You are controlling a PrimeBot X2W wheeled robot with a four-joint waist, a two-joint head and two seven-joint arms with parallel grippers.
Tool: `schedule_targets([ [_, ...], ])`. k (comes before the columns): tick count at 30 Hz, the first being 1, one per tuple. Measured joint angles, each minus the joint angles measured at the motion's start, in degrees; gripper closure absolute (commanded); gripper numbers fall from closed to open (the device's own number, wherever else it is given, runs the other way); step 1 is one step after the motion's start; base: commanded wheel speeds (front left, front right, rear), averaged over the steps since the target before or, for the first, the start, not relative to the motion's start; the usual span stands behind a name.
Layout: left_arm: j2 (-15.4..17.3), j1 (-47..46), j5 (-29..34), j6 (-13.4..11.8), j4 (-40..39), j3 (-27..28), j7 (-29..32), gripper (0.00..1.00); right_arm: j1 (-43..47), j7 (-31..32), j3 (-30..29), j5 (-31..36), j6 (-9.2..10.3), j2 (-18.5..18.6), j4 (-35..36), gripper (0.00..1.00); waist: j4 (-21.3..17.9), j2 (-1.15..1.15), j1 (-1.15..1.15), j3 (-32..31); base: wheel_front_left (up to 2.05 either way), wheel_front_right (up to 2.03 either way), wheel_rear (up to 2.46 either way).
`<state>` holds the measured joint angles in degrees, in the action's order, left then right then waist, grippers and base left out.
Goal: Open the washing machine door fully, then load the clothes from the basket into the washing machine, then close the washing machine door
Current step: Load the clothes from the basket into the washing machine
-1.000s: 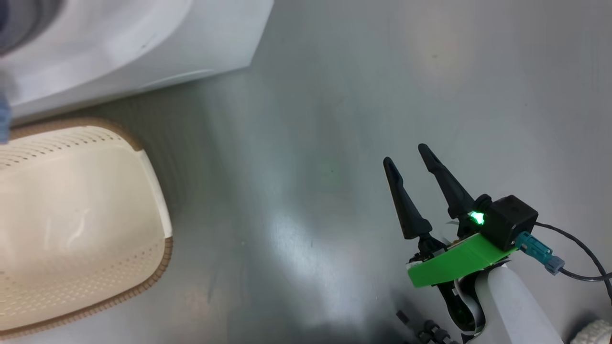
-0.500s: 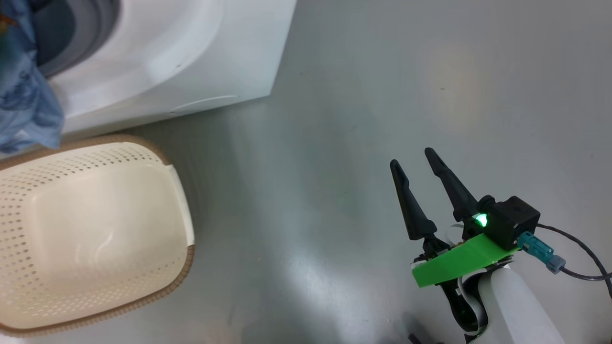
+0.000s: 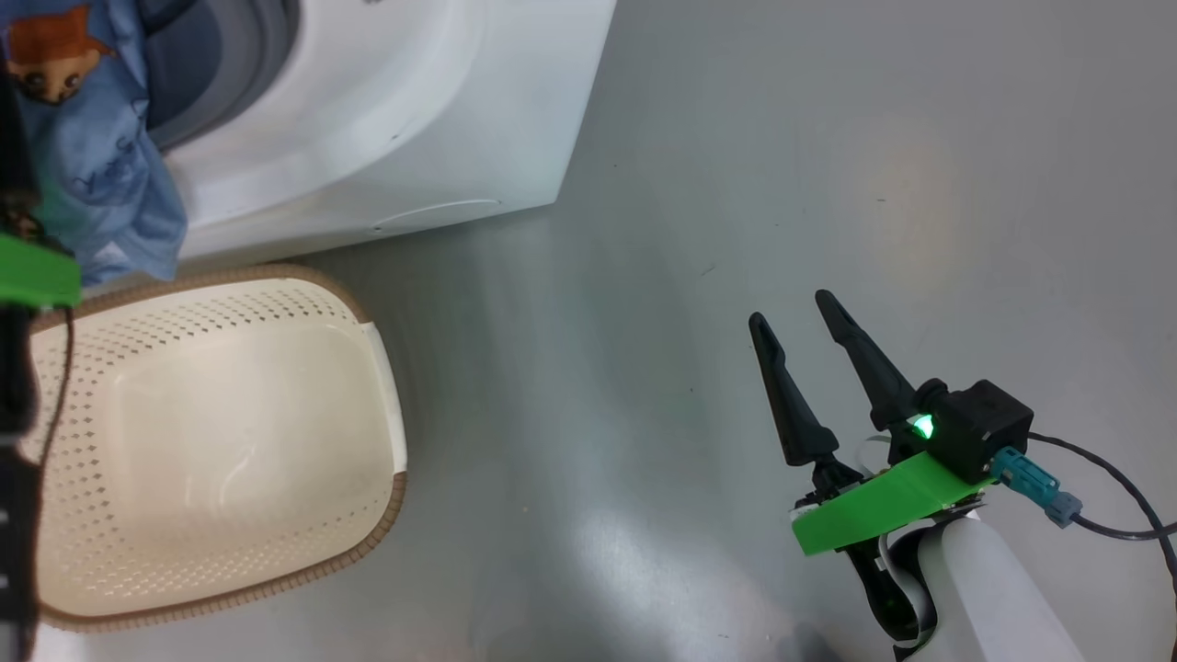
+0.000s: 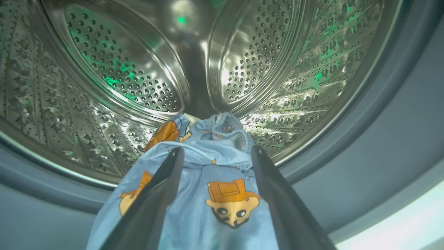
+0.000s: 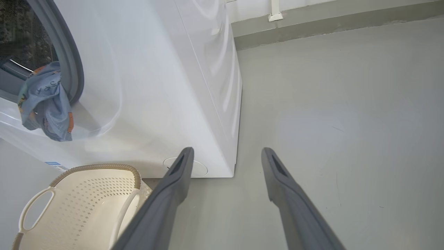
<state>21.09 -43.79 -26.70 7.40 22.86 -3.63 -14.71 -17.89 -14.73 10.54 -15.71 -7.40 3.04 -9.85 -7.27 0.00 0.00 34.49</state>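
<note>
The white washing machine (image 3: pixel 414 110) stands at the upper left with its hatch open; the washing machine door is out of view. The light blue clothes (image 3: pixel 101 156) hang over the grey gasket (image 4: pixel 381 139), half in the steel drum (image 4: pixel 138 69) and half outside, and the clothes (image 5: pixel 45 100) droop down the front panel. My left gripper (image 4: pixel 218 150) is at the drum's mouth, open, with its fingers either side of the clothes (image 4: pixel 222 194). The cream basket (image 3: pixel 391 510) on the floor below has nothing in it. Far right, my right gripper (image 3: pixel 789 311) hovers open over the floor.
Grey floor stretches to the right of the washing machine (image 5: pixel 156 86). The basket (image 5: pixel 100 167) sits close against the machine's front. A wall skirting (image 5: pixel 312 24) runs behind. My left arm's green mount (image 3: pixel 32 271) is above the basket's left rim.
The head camera has turned left, so the whole picture slid right. The clothes at the hatch and my left arm have come into view. The right gripper has held still.
</note>
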Motion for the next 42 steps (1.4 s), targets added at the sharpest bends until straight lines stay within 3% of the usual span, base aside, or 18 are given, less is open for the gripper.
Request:
schedule_targets([
  [17,-6.70,16.31,5.06,0.00,-13.14,9.66,0.00,0.00,0.12,0.00,-0.05,0.10,0.00,0.15,-0.62,0.00,1.53,0.00,0.01,-0.84,0.00,0.00,0.00],
  [29,-11.67,27.14,6.93,0.00,-15.22,14.90,0.00,0.00,0.07,0.00,0.22,1.51,0.00,0.18,-1.01,0.00,1.79,0.00,0.00,-1.11,0.00,0.00,0.00],
  [42,-13.01,33.85,7.95,0.00,-15.19,16.22,0.00,0.00,0.07,0.00,0.23,1.52,0.00,0.20,-1.36,0.00,2.61,0.00,0.00,-1.71,0.00,0.00,0.00],
])
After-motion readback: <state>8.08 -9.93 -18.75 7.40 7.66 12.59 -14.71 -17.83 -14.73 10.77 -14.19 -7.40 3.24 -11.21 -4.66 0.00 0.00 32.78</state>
